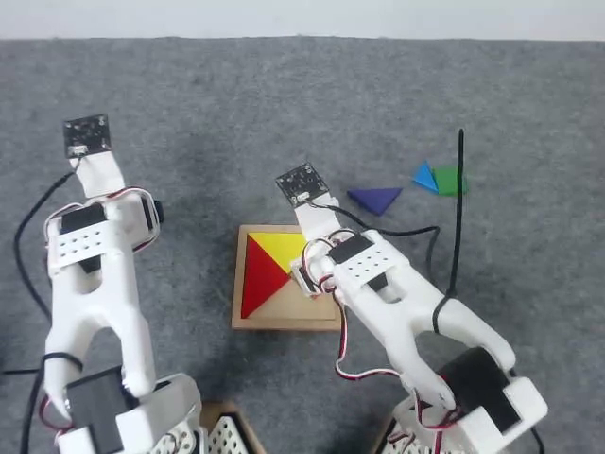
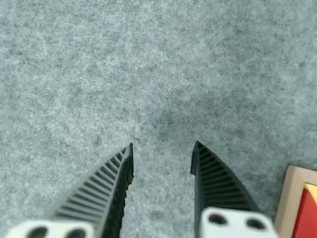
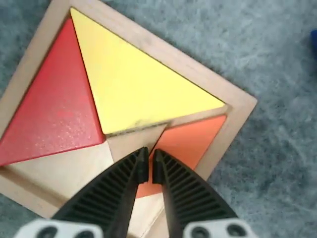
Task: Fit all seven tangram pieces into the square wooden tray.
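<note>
Black ribbed fingers (image 3: 124,191) of the right claw (image 3: 149,154) are pressed almost together, with only a thin slit between them and nothing visibly pinched. The tips hang over the inside of the square wooden tray (image 3: 238,105), right at the edge of an orange piece (image 3: 193,136) that lies flat in one corner; its shape under the claw cannot be made out. Just ahead of the tips runs a short edge of a yellow triangle (image 3: 133,82), and beside that, touching it along one side, lies a red triangle (image 3: 49,111). Bare tray floor shows next to the claw, between the red and orange pieces.

Farther out from this claw, past the tray's far rim (image 1: 274,228) and toward the robot's right, three pieces lie on the grey carpet (image 1: 284,113): a purple triangle (image 1: 375,199) nearest, then a blue triangle (image 1: 425,177) touching a green piece (image 1: 450,180).

Well apart on the other side, the left claw (image 2: 162,146) has its fingers (image 2: 106,191) spread wide over plain carpet, gripping nothing. One corner of the tray, with a strip of red, sits off to the side of it.
</note>
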Available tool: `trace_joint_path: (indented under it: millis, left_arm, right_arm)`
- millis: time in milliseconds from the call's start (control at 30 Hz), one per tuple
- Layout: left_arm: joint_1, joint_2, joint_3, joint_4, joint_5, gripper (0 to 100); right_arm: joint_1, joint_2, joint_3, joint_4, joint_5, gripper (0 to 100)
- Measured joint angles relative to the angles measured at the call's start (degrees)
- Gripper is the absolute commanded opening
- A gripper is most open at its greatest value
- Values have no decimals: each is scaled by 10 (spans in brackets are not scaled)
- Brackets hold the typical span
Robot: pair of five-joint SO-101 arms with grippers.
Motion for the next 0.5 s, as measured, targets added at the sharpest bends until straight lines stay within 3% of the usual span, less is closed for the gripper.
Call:
trace_joint_path:
  millis: [300, 500]
  left_arm:
    - [0, 0, 0, 0, 0, 189]
    - [0, 0, 2, 0, 0, 189]
  right_arm:
    - [3, -105, 7, 46, 0, 44]
    - [127, -171, 18, 55, 26, 70]
